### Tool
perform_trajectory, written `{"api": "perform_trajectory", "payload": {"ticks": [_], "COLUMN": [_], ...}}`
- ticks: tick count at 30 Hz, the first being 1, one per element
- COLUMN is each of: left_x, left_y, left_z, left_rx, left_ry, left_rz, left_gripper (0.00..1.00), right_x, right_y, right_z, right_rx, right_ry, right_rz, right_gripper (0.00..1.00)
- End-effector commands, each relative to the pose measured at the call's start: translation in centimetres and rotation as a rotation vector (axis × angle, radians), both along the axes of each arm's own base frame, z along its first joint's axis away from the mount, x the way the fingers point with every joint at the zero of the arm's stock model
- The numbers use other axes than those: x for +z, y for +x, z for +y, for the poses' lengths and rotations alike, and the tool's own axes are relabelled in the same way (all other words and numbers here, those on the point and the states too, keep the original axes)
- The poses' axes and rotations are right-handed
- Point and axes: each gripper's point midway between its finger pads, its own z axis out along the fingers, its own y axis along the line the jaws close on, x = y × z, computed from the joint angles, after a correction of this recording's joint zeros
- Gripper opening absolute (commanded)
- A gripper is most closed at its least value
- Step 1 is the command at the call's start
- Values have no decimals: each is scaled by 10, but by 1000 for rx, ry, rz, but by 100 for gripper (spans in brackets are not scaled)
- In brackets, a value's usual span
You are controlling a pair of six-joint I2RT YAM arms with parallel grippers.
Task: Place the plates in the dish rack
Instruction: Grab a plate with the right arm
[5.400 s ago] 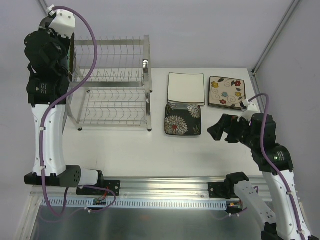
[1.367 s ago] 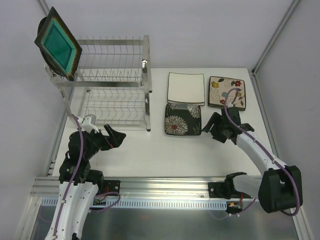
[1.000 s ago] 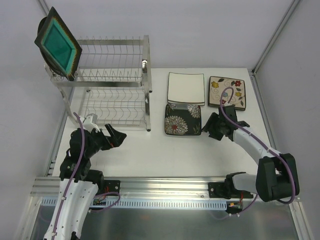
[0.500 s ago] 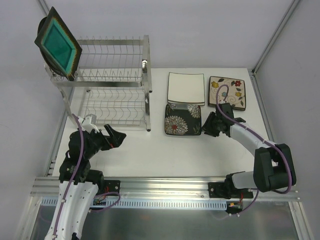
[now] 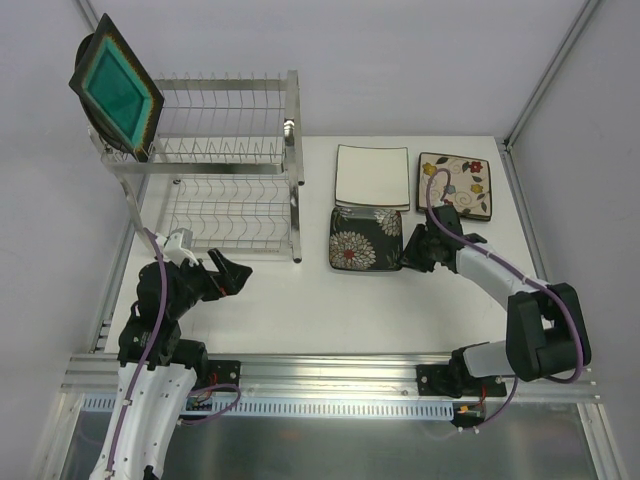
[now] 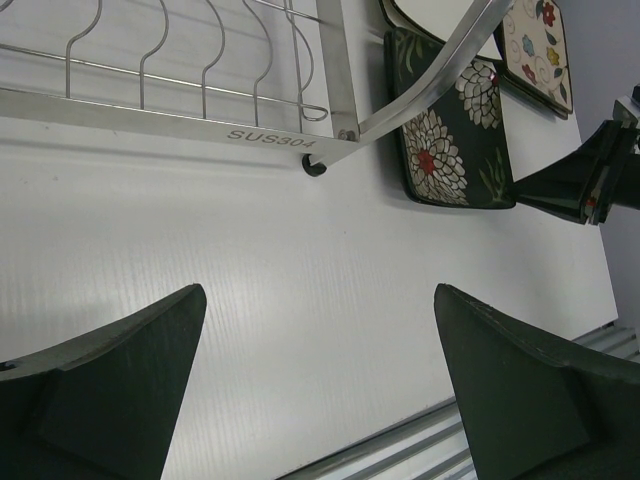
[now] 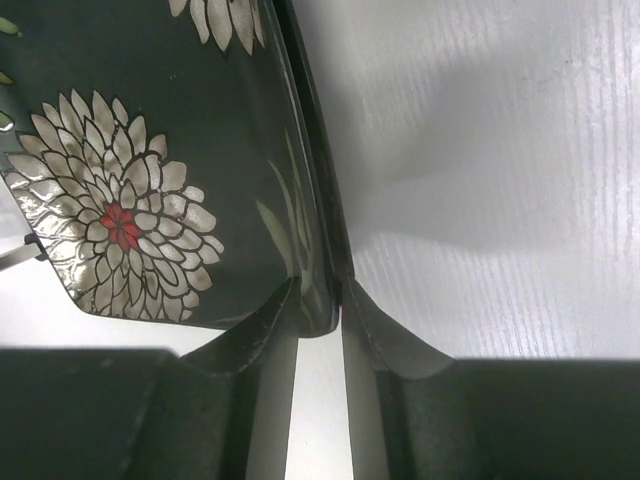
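Your left gripper [image 5: 228, 272] hangs low over the near-left of the table [image 5: 300, 305], jaws spread wide and holding nothing. In the left wrist view its fingers [image 6: 110, 380] frame bare tabletop, and both are cut off by the bottom edge.

Beyond it stands the dish rack [image 5: 225, 165]. The teal plate [image 5: 118, 88] stands tilted on edge at the far-left end of the upper tier. A dark curved edge [image 5: 88, 45] shows behind it, too little to identify.

Right of the rack lie the white plate [image 5: 372, 176] and, nearer, the black plate [image 5: 365, 238]. The flowered plate [image 5: 454, 184] lies far right.

Your right gripper [image 5: 411, 252] sits at the black plate's right rim. In the right wrist view the jaws are narrow, with one finger [image 7: 262, 322] over the rim and one under, pinching it. The underside contact is in shadow and hard to make out.
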Motion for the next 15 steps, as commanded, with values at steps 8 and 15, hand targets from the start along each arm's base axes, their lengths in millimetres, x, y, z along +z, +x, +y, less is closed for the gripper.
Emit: {"api": "perform_trajectory", "payload": {"ticks": [8,15], "left_x": [3,5], "left_y": [3,3], "left_z": [2,2], "left_rx": [16,15], "left_ry": [5,4], "left_rz": [-17,-24], "left_gripper": [99,99], "right_x": [11,16], "right_y": [21,20], "right_z": [7,3], "right_rx": [-13,-20], "right_ry": [2,-17], "right_rz": [-43,-36], "right_gripper": [16,1]}}
